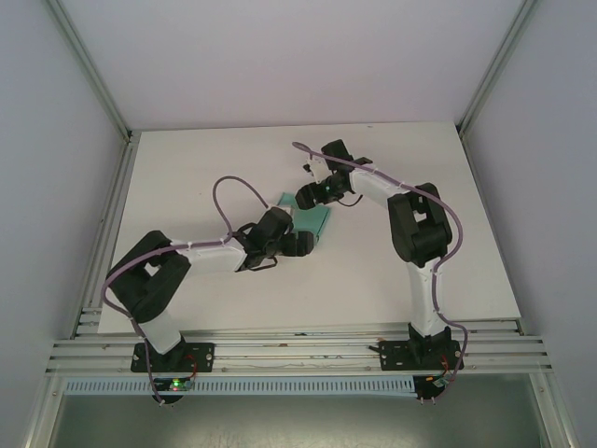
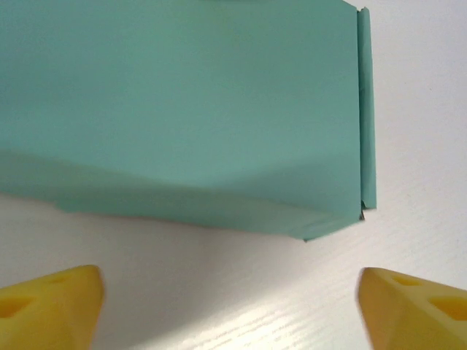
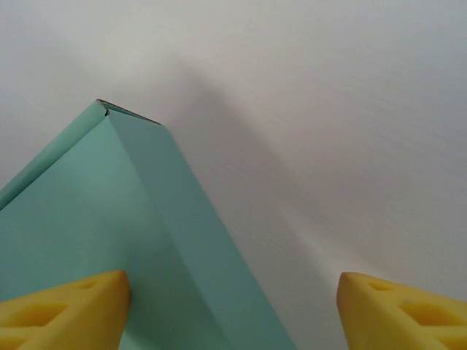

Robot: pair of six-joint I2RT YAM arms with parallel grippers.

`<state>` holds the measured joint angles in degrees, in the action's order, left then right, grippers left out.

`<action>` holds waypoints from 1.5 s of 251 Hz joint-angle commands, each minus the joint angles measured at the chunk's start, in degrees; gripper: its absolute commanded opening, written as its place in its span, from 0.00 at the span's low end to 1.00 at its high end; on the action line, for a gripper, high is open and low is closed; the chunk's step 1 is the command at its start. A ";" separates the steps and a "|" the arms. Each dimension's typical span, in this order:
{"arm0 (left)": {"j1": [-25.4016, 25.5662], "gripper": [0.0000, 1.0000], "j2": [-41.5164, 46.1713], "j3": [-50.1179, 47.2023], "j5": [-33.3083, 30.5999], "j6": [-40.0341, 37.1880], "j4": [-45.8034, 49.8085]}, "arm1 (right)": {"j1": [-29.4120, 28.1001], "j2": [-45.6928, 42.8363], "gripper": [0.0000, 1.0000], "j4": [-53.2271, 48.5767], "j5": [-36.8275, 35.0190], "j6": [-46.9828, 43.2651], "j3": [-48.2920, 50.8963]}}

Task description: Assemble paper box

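1. Surveying the table (image 1: 215, 177) from above, we recorded one teal box (image 1: 318, 222) lying near its middle, between the two arms' ends.
2. Box, form: folded into a closed rectangular shape, flat side up, resting on the white surface.
3. Left gripper (image 1: 306, 242), overhead view: it sat at the box's near side, partly covering the near edge.
4. Right gripper (image 1: 304, 198), overhead view: it sat at the middle of the box's far edge, on the side opposite the left one.
5. Left wrist view: the box (image 2: 190, 109) took up the upper part of the picture, its top face broad and plain, with a narrow folded strip along its right edge.
6. Left gripper (image 2: 230, 306), state: jaws spread wide, the yellow fingers (image 2: 51, 306) at the two lower corners, with bare table between them. The box lay just beyond the tips, apart from both, so nothing was held.
7. Right wrist view: one corner of the box (image 3: 109, 233) pointed up the picture, showing a top face and a shaded side face.
8. Right gripper (image 3: 233, 310), state: jaws likewise wide and gripping nothing. One yellow finger (image 3: 66, 310) overlapped the box's top face; we could not tell whether it touched. The other finger stood over bare table, well apart from the card.
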<state>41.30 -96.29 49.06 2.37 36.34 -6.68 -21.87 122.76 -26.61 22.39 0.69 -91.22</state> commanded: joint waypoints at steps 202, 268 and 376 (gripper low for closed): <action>-29.55 1.00 25.77 -22.70 -33.54 -31.29 -19.76 | 16.42 -43.90 0.98 73.05 -29.23 -3.66 69.49; -34.53 1.00 9.69 -27.86 -25.77 -35.38 -46.52 | 20.99 -36.68 0.98 86.54 -27.81 1.34 73.48; -39.06 1.00 6.20 -27.72 -14.50 -33.51 -47.64 | 20.38 -36.24 0.98 84.18 -29.49 0.90 71.90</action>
<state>3.01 -89.58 21.12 -13.67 3.01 -49.95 -0.99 87.26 55.99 -6.22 1.15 -18.26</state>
